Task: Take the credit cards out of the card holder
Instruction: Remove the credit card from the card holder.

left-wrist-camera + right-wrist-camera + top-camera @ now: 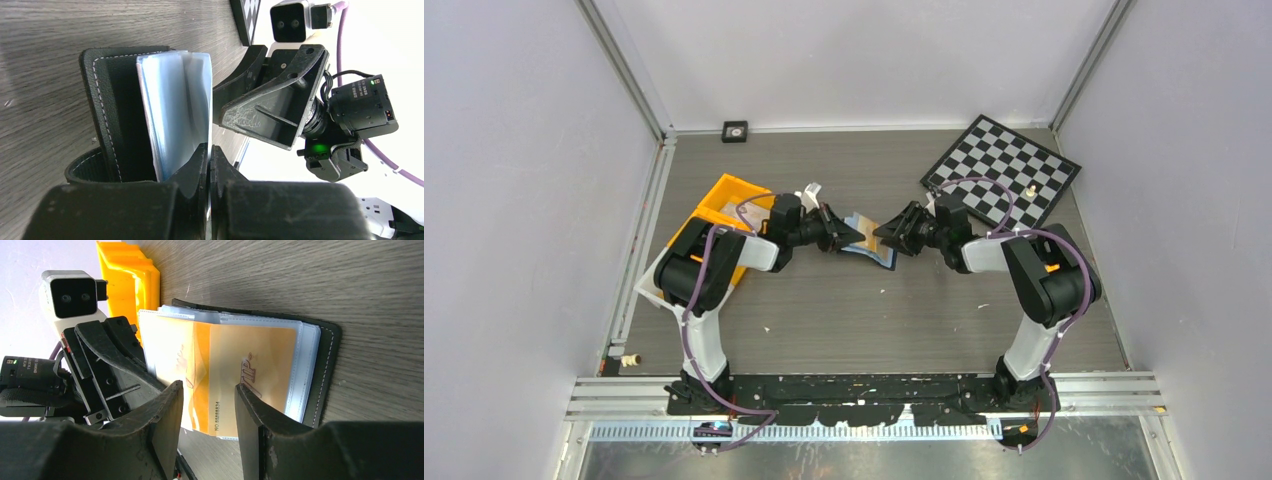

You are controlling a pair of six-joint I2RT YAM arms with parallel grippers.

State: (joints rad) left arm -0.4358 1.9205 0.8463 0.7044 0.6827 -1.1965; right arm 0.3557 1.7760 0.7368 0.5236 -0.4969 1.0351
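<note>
Card holder (330, 360) — matt black leather-look, pale stitching; sleeves (307, 370) glossy clear plastic; credit card (255, 365) smooth orange-tan; desk (360, 285) matt grey woodgrain.

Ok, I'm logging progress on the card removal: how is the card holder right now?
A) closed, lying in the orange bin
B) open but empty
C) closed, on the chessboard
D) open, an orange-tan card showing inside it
D: the right wrist view shows the card holder spread open, with an orange-tan card lying in it.
</note>
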